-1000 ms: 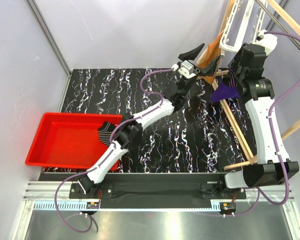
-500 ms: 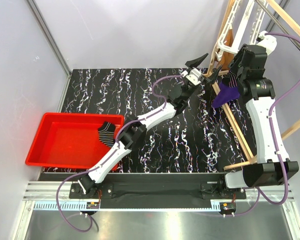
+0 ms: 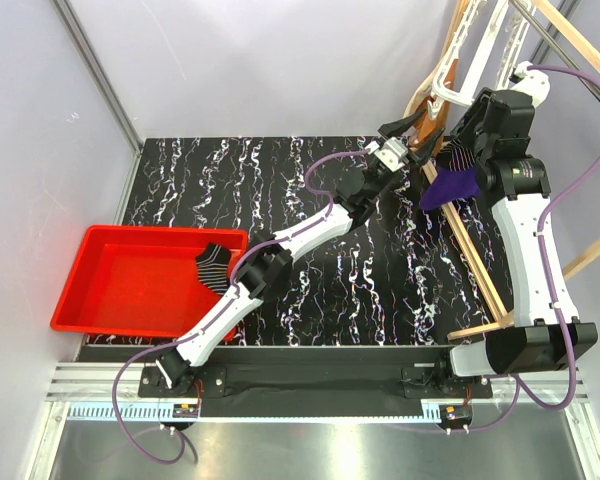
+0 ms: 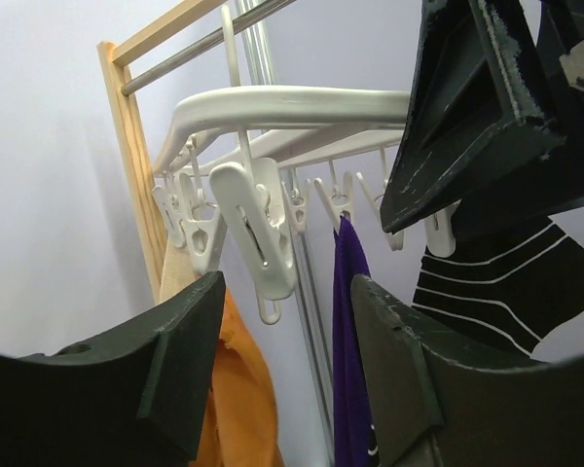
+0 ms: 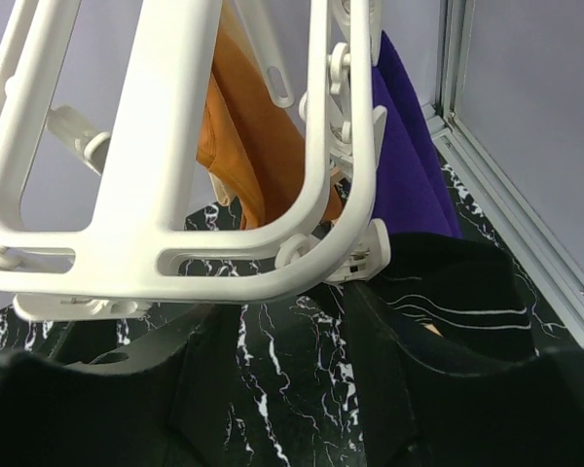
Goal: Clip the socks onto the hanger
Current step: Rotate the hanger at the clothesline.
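The white hanger (image 3: 446, 82) hangs at the back right. It fills the top of the right wrist view (image 5: 175, 146). One striped black sock (image 4: 506, 282) hangs from a clip on it, next to my right gripper's far finger (image 5: 409, 389). My right gripper (image 5: 282, 311) is open just under the frame's corner clip (image 5: 370, 255). My left gripper (image 4: 287, 292) is open just below a free white clip (image 4: 258, 229), not touching it. In the top view both grippers, left (image 3: 412, 132) and right (image 3: 452, 150), meet at the hanger. A second sock (image 3: 216, 264) lies in the red tray (image 3: 120, 285).
A purple cloth (image 4: 350, 341) and an orange cloth (image 4: 224, 389) hang from the hanger too. The wooden rack (image 3: 470, 250) slants along the right side of the black marbled table (image 3: 310, 290). Grey walls close the back and both sides.
My left gripper has moved right and slightly down toward the hanger's clips. The hanger has swung a little. The right arm has barely moved.
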Controlling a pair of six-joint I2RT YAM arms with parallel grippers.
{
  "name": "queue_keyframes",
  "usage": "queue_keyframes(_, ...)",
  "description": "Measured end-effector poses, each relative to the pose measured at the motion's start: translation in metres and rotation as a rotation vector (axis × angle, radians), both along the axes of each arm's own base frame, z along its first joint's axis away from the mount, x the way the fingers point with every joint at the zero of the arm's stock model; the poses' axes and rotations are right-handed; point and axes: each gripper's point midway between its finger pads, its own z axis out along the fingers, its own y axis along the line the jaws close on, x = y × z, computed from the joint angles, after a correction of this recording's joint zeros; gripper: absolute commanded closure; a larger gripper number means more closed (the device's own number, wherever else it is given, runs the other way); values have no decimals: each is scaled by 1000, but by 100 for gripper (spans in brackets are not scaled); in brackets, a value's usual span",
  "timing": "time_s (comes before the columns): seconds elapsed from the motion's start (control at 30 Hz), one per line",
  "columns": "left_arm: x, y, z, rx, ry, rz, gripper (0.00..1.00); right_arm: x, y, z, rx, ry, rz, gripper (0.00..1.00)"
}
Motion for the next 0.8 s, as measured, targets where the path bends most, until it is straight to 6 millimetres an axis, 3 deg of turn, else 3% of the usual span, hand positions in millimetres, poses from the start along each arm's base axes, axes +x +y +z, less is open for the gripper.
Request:
queue_keyframes(0.53, 9, 7, 7, -57, 87, -36, 58, 0, 14, 0, 29, -4, 77, 49)
queue_keyframes(0.8, 17, 9, 4, -62, 133, -42, 75, 1, 22, 1, 39, -4, 118, 48)
